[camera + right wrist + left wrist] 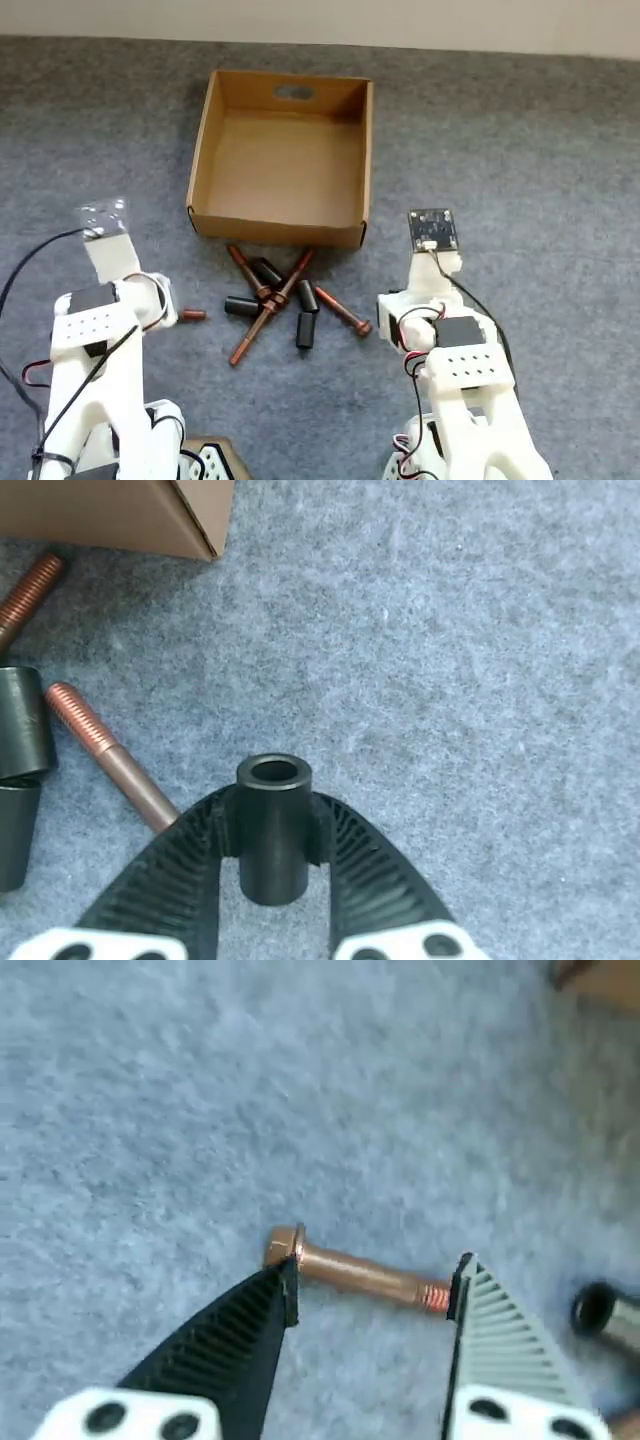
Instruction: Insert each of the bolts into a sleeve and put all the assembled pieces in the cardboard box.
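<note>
Grey carpet [530,150] covered the table. The left pincer [376,1282] stood wide, a short bolt [350,1272] lying between its tips. The right pincer [272,825] clamped a black sleeve [272,865], open end showing. From above, the cardboard box [205,160] sat beyond both pincers, with loose bolts and sleeves [280,295] heaped between them.

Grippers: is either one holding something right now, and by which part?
The right gripper is shut on a black sleeve, clamped across its side wall about mid-length. The left gripper is open, tips flanking a copper bolt on the carpet, holding nothing.
</note>
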Robot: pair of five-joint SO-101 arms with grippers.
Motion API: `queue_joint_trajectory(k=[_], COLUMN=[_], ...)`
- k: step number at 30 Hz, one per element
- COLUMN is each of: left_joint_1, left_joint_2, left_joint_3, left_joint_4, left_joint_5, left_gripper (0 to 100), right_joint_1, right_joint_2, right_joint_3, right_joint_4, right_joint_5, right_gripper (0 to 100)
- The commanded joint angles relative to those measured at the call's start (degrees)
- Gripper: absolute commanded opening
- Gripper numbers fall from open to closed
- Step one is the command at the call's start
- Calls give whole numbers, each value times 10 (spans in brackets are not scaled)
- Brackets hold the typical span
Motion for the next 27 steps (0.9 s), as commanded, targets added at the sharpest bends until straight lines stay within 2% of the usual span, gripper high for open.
queue_joint_trajectory(k=[1, 5, 9, 19, 23, 27], left_joint_1=[11, 11, 11, 28, 50, 48], left_joint_2=[-4, -9, -6, 3, 73, 172], left_joint_3=[-2, -3, -4, 0, -17, -66], left_joint_4=[-45, -45, 1, 15, 67, 71], left_joint_5=[63, 92, 93, 96, 96, 94], left_gripper=[248, 248, 252, 248, 248, 248], right_joint_1=[-2, -2, -2, -2, -2, -2], right_joint_2=[-13, -13, -13, -13, -13, -13], right_joint_3=[-1, -1, -1, -1, -1, -1], right_joint_4=[-8, -8, -8, -9, -9, -9], right_joint_5=[-3, -3, -3, -2, -2, -2], right_gripper=[5, 5, 5, 5, 5, 5])
